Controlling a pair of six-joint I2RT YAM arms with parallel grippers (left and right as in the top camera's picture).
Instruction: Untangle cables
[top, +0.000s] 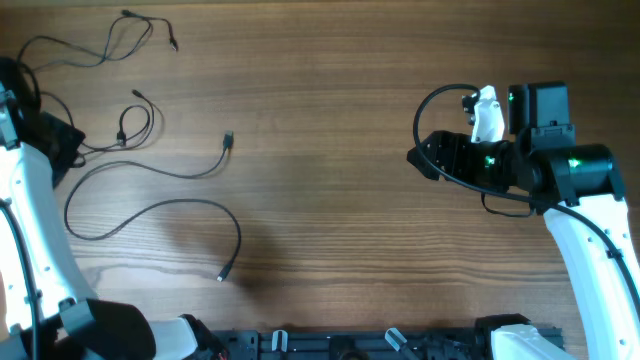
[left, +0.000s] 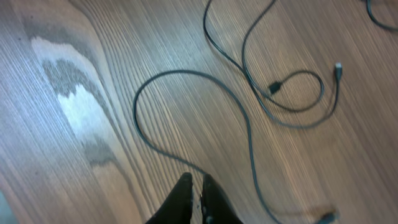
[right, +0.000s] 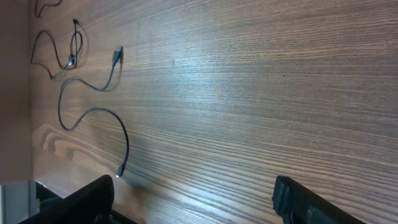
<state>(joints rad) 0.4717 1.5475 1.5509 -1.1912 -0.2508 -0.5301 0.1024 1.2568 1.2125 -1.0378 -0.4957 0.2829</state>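
The cables (top: 200, 201) lie loose at the left end of the counter (top: 330, 200), one strand running well below the nearly closed left gripper (left: 199, 185), well apart from the gaping, empty right gripper (right: 193, 190).

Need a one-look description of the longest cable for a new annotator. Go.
Start at the left third of the wooden table, where the thin black cables lie. The one meant is the S-shaped cable, snaking widely and closest to the robot's side. Unlike the small looped cables above it, it is long and spread out.
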